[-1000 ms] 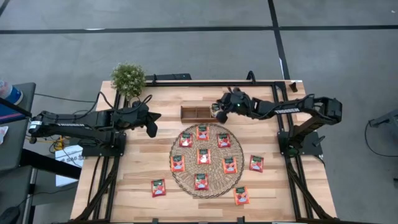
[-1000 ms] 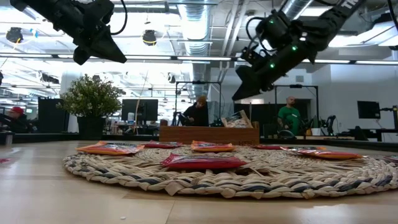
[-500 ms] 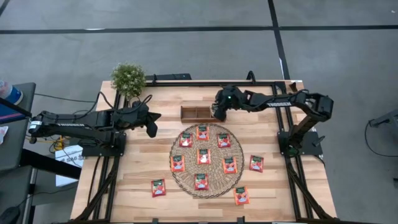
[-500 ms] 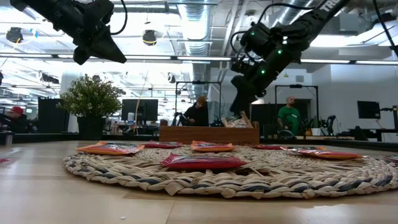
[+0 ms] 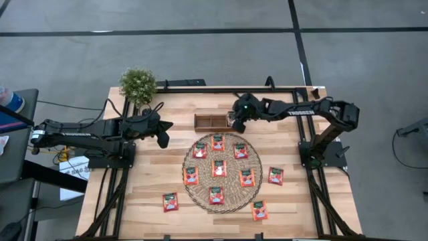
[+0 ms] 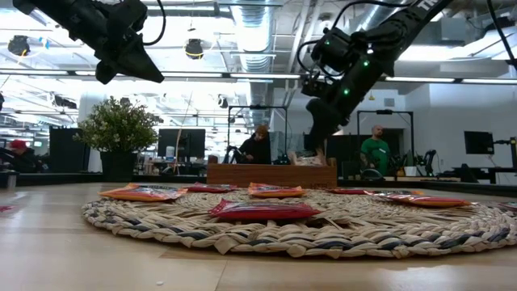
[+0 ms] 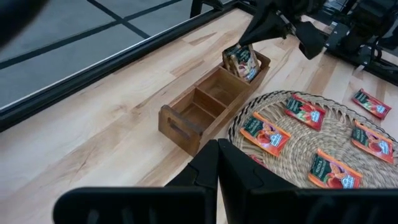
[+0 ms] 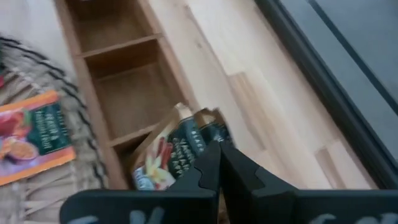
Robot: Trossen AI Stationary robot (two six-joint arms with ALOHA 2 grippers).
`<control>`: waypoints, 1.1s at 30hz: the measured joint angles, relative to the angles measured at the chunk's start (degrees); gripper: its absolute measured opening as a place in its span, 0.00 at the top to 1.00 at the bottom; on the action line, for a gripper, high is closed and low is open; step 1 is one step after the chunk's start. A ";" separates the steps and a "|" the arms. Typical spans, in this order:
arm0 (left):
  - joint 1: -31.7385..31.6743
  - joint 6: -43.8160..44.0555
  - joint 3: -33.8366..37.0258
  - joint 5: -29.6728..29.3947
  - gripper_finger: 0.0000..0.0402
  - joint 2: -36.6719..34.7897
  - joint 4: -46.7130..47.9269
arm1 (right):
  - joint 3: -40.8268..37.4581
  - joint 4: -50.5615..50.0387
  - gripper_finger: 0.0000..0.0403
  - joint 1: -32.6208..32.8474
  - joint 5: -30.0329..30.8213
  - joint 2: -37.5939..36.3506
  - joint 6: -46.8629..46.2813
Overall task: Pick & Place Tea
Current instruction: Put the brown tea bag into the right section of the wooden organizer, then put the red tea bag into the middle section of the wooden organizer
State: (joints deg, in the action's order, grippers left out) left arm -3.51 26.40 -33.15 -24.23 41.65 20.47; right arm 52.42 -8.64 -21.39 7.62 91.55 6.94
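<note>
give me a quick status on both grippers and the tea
Right gripper shut, down at the wooden tray's end compartment, on the tea sachets standing there. Left gripper shut, idle above table. Nothing in the way.

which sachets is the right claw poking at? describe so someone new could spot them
Find the wooden compartment tray just past the far edge of the round woven mat. In its end compartment nearest the right arm, pale sachets stand on edge, with the shut right claw at them. They are the only tea upright in the tray; the red-orange sachets lie flat.
</note>
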 joint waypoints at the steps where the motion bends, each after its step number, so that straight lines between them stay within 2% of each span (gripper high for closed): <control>1: 0.00 -0.01 0.00 -0.02 1.00 0.00 0.00 | 0.00 -0.03 1.00 0.18 0.04 0.00 0.00; 21: 0.00 -0.36 0.00 -0.02 1.00 0.00 0.12 | 1.86 -6.32 1.00 1.16 2.89 -2.37 -0.46; 26: 0.00 -0.27 0.00 0.00 1.00 0.00 0.65 | 1.84 -9.72 1.00 2.37 1.26 -7.91 -1.05; 33: 0.00 -0.18 0.00 1.47 1.00 0.43 3.14 | 1.84 -26.80 1.00 9.44 -1.36 -20.92 -3.39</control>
State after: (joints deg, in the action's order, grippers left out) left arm -3.51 26.22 -33.15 -22.76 42.07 23.61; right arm 54.26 -35.45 -11.96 6.26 70.62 3.55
